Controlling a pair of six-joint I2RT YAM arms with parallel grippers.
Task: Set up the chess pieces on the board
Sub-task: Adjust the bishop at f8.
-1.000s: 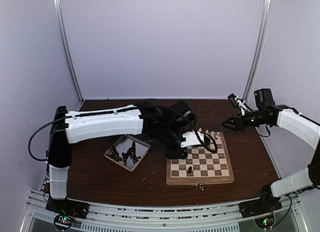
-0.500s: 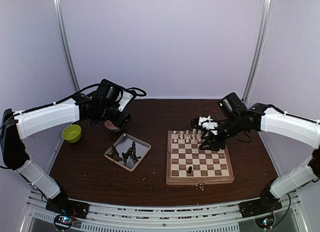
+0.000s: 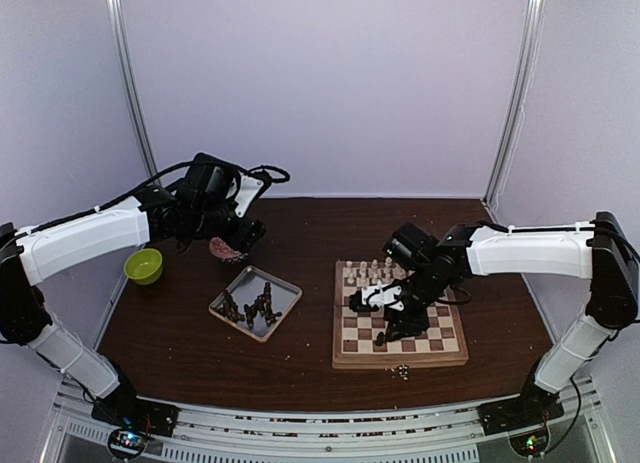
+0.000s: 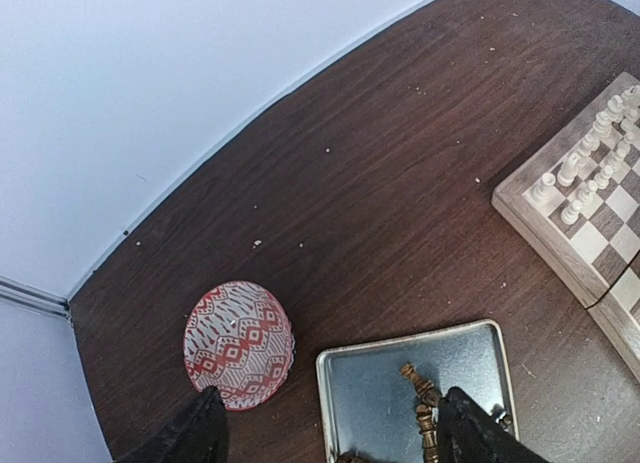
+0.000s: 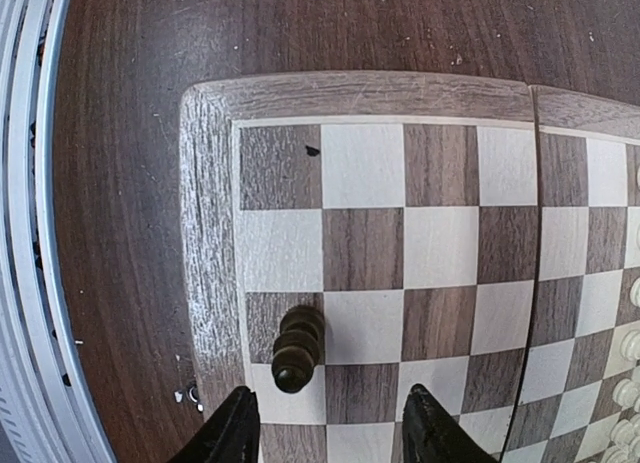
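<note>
Top external view, from the left: a green bowl (image 3: 144,266) sits on the table (image 3: 180,348), out to the left of my left fingers (image 3: 240,241) and well apart from them. Those fingers hang released, spread wide with nothing between them.

On the left wrist camera I see a red-patterned bowl (image 4: 238,343), standing upright, just ahead of the left-hand fingertip. A metal tray (image 4: 370,403) lies ahead of the gap, reaching across to the right-hand fingertip. It holds the dark pieces (image 4: 425,413) in a loose heap close to that tip; I cannot count them.

Off to the right of these fingers, well apart, is the board (image 3: 400,360). The cream pieces (image 3: 375,273) are lined up along its far rows.

My right fingers (image 3: 392,328) are low over the near-left part of the board. The right wrist camera shows them parted and gripping nothing. One dark piece (image 5: 298,348) sits on the board's edge row of squares, just ahead of the tips. It is nearer the left-hand tip than the right-hand one and touches neither. From this angle I cannot tell whether it stands upright or leans. The cream pieces lie beyond these fingers, on the side of the board away from them, with open squares between.
</note>
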